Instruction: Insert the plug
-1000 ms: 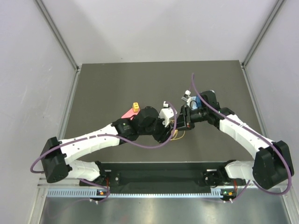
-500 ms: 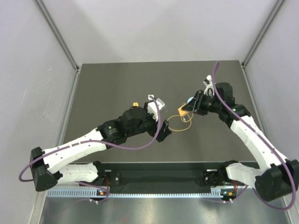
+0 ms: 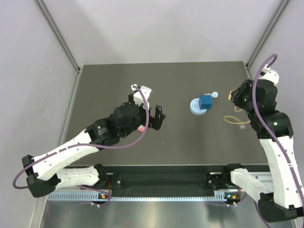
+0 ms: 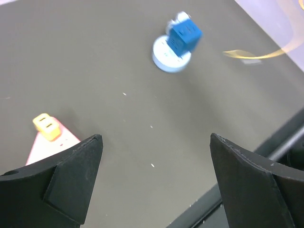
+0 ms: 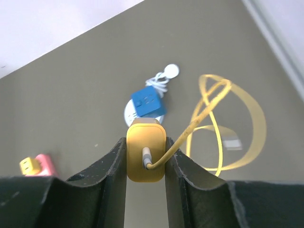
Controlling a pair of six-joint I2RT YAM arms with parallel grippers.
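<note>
Showing the plug [image 5: 146, 156], a small yellow squarish connector, pinched by its two flat sides between the fingers [image 5: 111, 166] of the right gripper [image 5: 145, 147], whose jaws are closed on it; the connector sits near the fingertips, upright and square to them, its rear face turned to the wrist camera and its far end hidden. Judged from its size and build, the plug should be light and rigid, with a smooth plastic shell that may slip or twist if pushed off-axis (a hold on the flat sides, as here, leaves the mating end free and resists that twist). Its thin yellow-orange wire [image 5: 213, 128] leaves the middle of the rear face, bends to the right past one finger and curls into loose loops; it looks soft and springy, a poor place to take hold, and likely to tug only slightly. In the top view the plug is held over the right side of the table [image 3: 118, 80], the loops just beside it, and whether they touch the surface cannot be told. Well apart toward the table's middle stands a blue cube [image 3: 205, 101] on a white disc [image 3: 194, 108]. Farther left, the left gripper [image 4: 155, 137] hovers with jaws wide open and empty, a loose yellow block [image 4: 46, 126] touching a pink piece [image 4: 50, 145] near its one finger
</note>
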